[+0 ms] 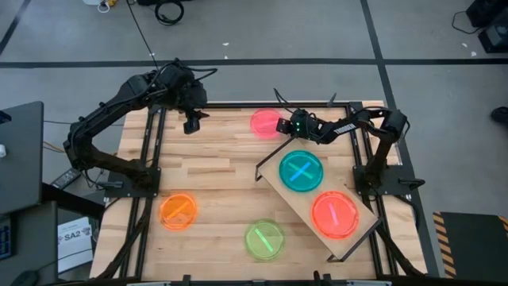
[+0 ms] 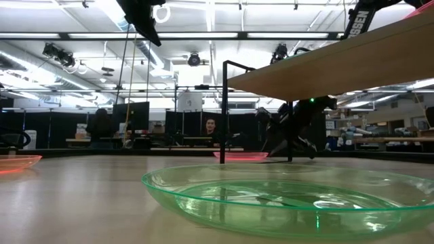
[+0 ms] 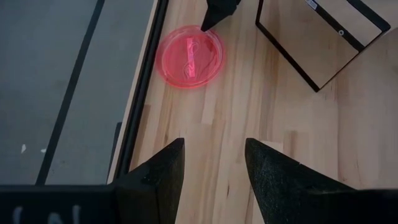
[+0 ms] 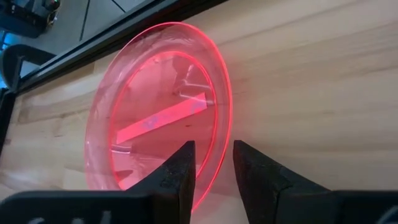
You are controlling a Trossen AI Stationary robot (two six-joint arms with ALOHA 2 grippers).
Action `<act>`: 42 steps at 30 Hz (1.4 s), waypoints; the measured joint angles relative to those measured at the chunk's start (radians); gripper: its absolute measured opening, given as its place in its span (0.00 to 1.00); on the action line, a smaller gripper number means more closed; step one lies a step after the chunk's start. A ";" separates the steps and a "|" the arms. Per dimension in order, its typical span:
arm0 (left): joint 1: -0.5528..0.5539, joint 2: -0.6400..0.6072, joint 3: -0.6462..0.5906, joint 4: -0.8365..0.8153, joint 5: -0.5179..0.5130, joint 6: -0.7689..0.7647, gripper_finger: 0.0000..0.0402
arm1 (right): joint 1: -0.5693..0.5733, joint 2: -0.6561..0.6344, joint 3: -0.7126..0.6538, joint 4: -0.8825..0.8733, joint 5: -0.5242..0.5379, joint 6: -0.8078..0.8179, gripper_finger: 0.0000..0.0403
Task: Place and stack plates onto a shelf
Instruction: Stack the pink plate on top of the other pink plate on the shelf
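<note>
At the far edge of the table, the right gripper (image 1: 279,125) sits low beside the pink plate (image 1: 265,122); in the right wrist view its two dark fingers (image 4: 180,171) straddle the plate's near rim (image 4: 221,134), one finger over the plate, the other outside it on bare wood; jaws stand apart with a narrow gap, whether they pinch the rim cannot be told; plate lies flat on the tabletop (image 1: 222,167), not lifted. Just behind this gripper, toward its own arm base, stands the shelf (image 1: 317,202), a light plank on a black wire frame set diagonally; on it a blue plate (image 1: 301,170) nearest the gripper and an orange-red plate (image 1: 334,214) farther along the plank, each lying flat, apart from one another. Well away from the right gripper, on the near part of the table, lie a green plate (image 1: 263,239) and an orange plate (image 1: 178,210), both on the wood, not on the shelf. Left gripper (image 1: 191,125) hangs above the far left part of the table; fingers (image 3: 155,180) part open, empty; pink plate ahead of it, well apart.
</note>
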 joint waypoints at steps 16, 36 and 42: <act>0.000 0.000 0.000 0.000 0.000 0.000 0.44 | 0.000 0.000 0.000 0.000 0.002 0.005 0.02; 0.000 0.000 0.000 -0.050 -0.015 -0.031 0.44 | -0.027 -0.059 0.000 -0.005 -0.015 -0.098 0.01; 0.000 0.000 0.000 -0.071 -0.015 -0.053 0.44 | -0.045 -0.153 0.000 -0.027 -0.014 -0.158 0.00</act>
